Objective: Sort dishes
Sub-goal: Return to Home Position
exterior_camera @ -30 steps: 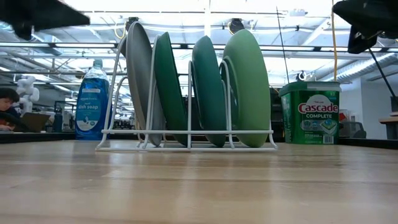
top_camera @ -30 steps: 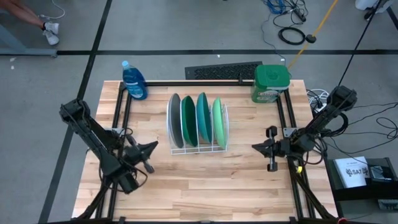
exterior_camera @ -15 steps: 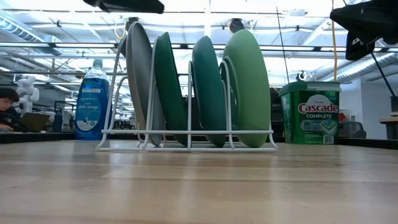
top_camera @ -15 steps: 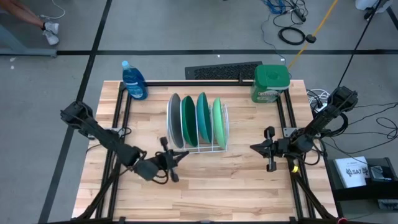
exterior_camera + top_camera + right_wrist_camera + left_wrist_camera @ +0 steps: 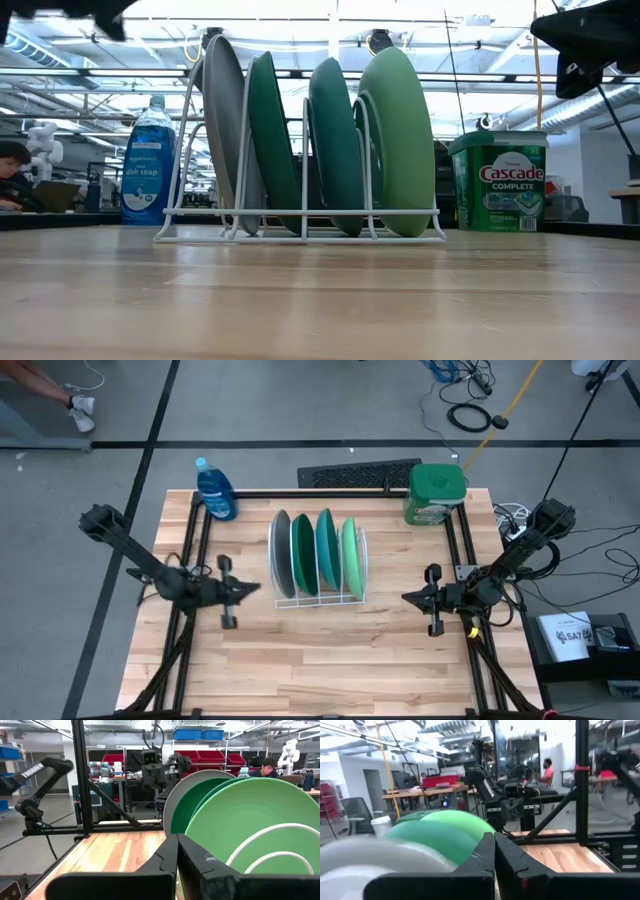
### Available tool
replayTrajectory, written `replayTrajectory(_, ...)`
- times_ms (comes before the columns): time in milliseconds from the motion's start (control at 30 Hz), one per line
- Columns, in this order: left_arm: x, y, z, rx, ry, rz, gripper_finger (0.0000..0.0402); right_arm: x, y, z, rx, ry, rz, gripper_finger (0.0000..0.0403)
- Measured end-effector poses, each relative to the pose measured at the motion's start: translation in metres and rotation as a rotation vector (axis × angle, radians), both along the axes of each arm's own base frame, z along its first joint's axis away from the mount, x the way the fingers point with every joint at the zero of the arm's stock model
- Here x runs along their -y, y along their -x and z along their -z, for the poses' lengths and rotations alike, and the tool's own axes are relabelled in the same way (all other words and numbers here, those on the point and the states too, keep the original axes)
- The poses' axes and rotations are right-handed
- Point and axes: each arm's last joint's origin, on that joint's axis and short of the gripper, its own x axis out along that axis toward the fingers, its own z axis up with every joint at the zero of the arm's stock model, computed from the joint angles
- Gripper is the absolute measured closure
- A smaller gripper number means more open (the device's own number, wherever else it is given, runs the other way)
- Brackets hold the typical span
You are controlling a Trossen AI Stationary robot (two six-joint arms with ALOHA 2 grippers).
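Left gripper (image 5: 252, 587) hovers above the wooden counter (image 5: 330, 660) just to the left of the white wire rack (image 5: 322, 600), pointing toward it, and its own wrist view shows its two dark fingers (image 5: 482, 862) pressed together with nothing between them. Opposite it, the right gripper (image 5: 408, 598) hangs above the counter to the right of the rack, apart from it and also aimed at it; its fingers (image 5: 165, 860) likewise meet along one seam and carry nothing. All four dishes stand on edge in the rack, side by side and close together, near the middle of the counter toward its back. From left to right in the high view they are the grey plate (image 5: 282, 555), the dark green plate (image 5: 303, 555), the teal plate (image 5: 326, 550) and the light green plate (image 5: 349, 555). In the low view each leans slightly to the left against the rack's upright wires, their lower rims resting on its base wires. Neither gripper touches a plate or the rack. A blue dish soap bottle (image 5: 215, 490) stands at the back left corner of the counter, and a green Cascade tub (image 5: 436, 492) stands at the back right corner. A person (image 5: 12, 175) sits in the room beyond the counter.
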Motion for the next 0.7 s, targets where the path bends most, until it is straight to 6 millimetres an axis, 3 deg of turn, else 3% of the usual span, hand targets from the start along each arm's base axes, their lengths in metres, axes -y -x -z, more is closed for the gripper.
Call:
replayTrajectory(200,-0.023,0.036,0.036,0.048,0.025,0.008,0.0401,0.000,0.000,0.000,-0.009,0.065,0.018,0.0403)
replayTrajectory(500,-0.030,0.045,0.036,0.026,-0.011,0.013,0.0401,0.004,0.002,-0.004,-0.017,0.179,0.118,0.0403)
replayTrajectory(700,-0.034,0.050,0.043,-0.025,0.021,0.036,0.0401,0.006,0.009,-0.013,0.026,0.224,0.083,0.0403)
